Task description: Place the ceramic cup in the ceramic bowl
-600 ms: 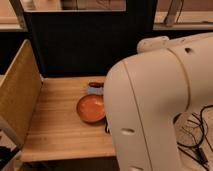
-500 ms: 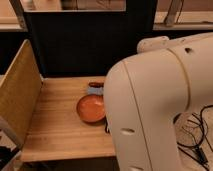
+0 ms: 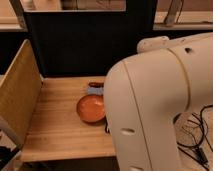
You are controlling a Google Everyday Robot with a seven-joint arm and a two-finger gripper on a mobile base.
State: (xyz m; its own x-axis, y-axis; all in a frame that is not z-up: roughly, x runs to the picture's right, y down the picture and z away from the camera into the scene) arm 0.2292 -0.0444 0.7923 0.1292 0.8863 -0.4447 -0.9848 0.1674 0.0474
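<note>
The ceramic bowl [image 3: 91, 108], shallow, round and glossy orange-brown, sits on the wooden table [image 3: 55, 125] near its right side. Its right edge is hidden behind my white arm [image 3: 160, 105]. Just behind the bowl lie a pale blue thing [image 3: 95, 90] and a dark reddish thing [image 3: 95, 84], both partly hidden. The ceramic cup is not recognisable in view. My gripper is not in view; the bulky arm housing fills the right half of the picture.
A tall wooden side panel [image 3: 17, 95] stands along the table's left edge. A dark panel [image 3: 85, 45] rises behind the table. Cables [image 3: 197, 132] lie on the floor at right.
</note>
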